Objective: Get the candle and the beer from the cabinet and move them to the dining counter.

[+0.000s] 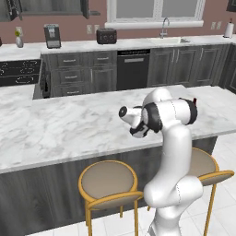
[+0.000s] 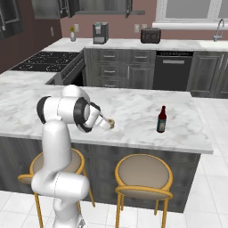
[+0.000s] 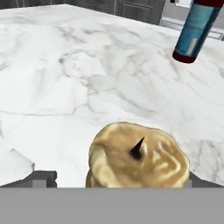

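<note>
- I am seeing the dark wall cabinet (image 2: 100, 5) hanging at the far wall, above the back worktop, well apart from everything I am working on.
- I am looking at the coffee machine (image 2: 100, 33) standing under it on the back worktop (image 2: 133, 43), with the toaster (image 2: 150, 35) sitting further right.
- I am viewing the dining surface (image 2: 133, 111), a long white-grey marble top, running across both base views, with the round yellow-legged stools (image 2: 143, 174) tucked below its near edge.
- I am holding the claw (image 2: 107, 124) low over the near part of that surface, with its fingers spread wide and nothing pinched between them.
- I am finding the candle (image 3: 139, 156) resting on the marble just in front of the claw; in the hand view it is lying between the two dark tips, a stubby pale-yellow lump with a dark wick pointing up. Whether the tips are touching it, I cannot tell.
- I am noting the candle's edge peeking out just beside the claw in the right base view.
- I am seeing the beer (image 2: 161, 120) standing upright on the same surface, to the right of the candle and apart from it, its red cap on and its label facing the near edge.
</note>
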